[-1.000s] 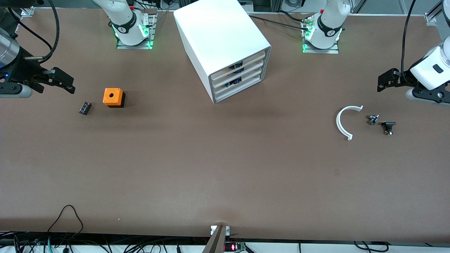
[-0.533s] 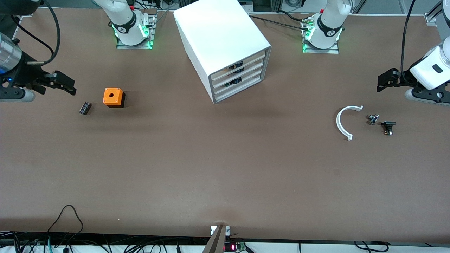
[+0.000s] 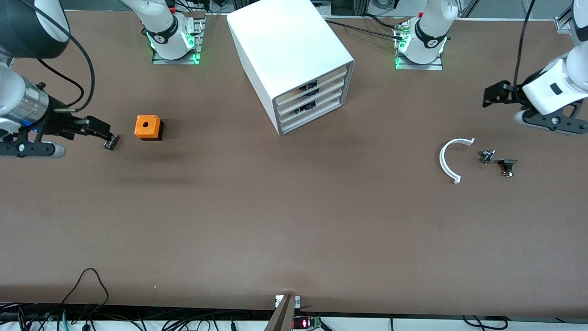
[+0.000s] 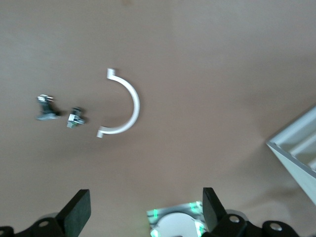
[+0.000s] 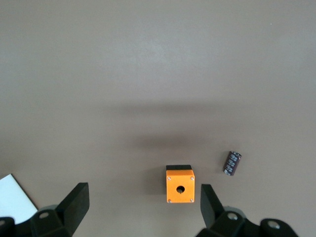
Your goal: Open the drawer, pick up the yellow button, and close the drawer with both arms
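The white cabinet (image 3: 294,55) stands between the two arm bases. Its four drawers (image 3: 312,102) are all pushed in, and a corner of it shows in the left wrist view (image 4: 296,150). The button is hidden. My right gripper (image 3: 106,134) hangs open over the table at the right arm's end, beside a small black cylinder (image 3: 110,142). In the right wrist view its fingers (image 5: 76,202) stand wide apart around nothing (image 5: 143,210). My left gripper (image 3: 490,97) hangs open and empty over the left arm's end of the table (image 4: 145,212).
An orange cube with a round hole (image 3: 148,127) (image 5: 179,186) sits beside the black cylinder (image 5: 232,162). A white half ring (image 3: 450,158) (image 4: 126,106) and two small dark parts (image 3: 487,156) (image 3: 507,166) lie at the left arm's end.
The right gripper has swung toward the black cylinder and the orange cube. The left gripper has shifted a little toward the cabinet. Both stayed open.
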{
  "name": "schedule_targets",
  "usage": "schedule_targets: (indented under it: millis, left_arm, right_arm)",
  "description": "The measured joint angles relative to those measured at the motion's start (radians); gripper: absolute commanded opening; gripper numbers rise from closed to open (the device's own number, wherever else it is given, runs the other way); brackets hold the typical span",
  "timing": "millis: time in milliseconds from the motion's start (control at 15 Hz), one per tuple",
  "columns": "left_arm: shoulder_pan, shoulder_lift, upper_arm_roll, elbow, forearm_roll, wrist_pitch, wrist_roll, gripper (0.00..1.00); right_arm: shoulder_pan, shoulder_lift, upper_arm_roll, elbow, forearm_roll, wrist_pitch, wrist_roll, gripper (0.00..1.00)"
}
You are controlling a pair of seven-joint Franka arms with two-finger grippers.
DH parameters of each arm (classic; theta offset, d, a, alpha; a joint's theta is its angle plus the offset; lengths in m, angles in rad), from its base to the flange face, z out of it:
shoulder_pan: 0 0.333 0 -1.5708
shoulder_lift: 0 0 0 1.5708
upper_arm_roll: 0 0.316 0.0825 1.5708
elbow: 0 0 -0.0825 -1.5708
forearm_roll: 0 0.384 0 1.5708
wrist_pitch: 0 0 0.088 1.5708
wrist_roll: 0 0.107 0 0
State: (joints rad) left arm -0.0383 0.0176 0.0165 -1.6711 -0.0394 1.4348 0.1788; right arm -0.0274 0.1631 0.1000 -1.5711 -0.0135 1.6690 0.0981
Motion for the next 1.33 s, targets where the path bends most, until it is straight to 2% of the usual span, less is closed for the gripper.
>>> schedule_targets:
  millis: [400,733,1133,1333]
  left_arm:
    - [0.003,0.065,-0.001,-0.020,-0.279,-0.051,0.007,1.00]
    - [0.006,0.112,-0.001,-0.087,-0.521,-0.043,0.164,1.00]
    - [0.000,0.138,-0.009,-0.216,-0.743,0.055,0.396,1.00]
    - [-0.002,0.140,-0.059,-0.303,-0.843,0.108,0.465,0.99]
  right_arm:
    - [0.001,0.066,0.002,0.000,0.000,0.076,0.000,1.00]
    - [0.012,0.118,0.009,-0.001,0.000,0.114,0.000,1.00]
    - [0.015,0.164,0.009,-0.001,0.000,0.151,0.000,1.00]
    - [0.016,0.182,0.009,-0.001,0.000,0.177,0.000,1.00]
